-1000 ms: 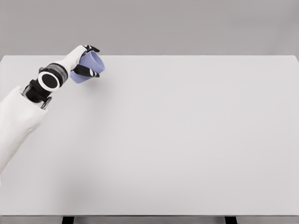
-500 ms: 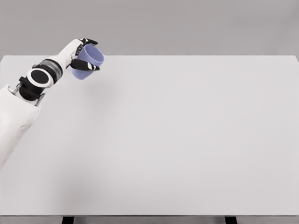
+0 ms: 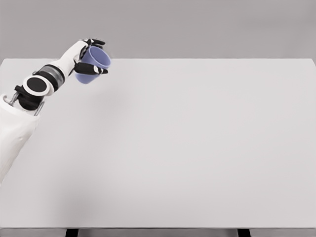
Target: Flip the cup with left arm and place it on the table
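A blue-violet cup (image 3: pixel 92 65) hangs above the far left part of the white table (image 3: pixel 187 148). It is tilted, with its mouth turned up and to the right. My left hand (image 3: pixel 88 58) is shut on it, black fingertips wrapped over the rim and the side. The white left arm comes in from the lower left edge. The right arm does not show.
The table's far edge (image 3: pixel 197 59) runs just behind the cup, with a plain grey wall beyond it. Two dark table legs (image 3: pixel 72 232) show under the front edge.
My left hand has lifted slightly and rotated the cup, so its mouth now points more upward. The forearm has swung back toward the left.
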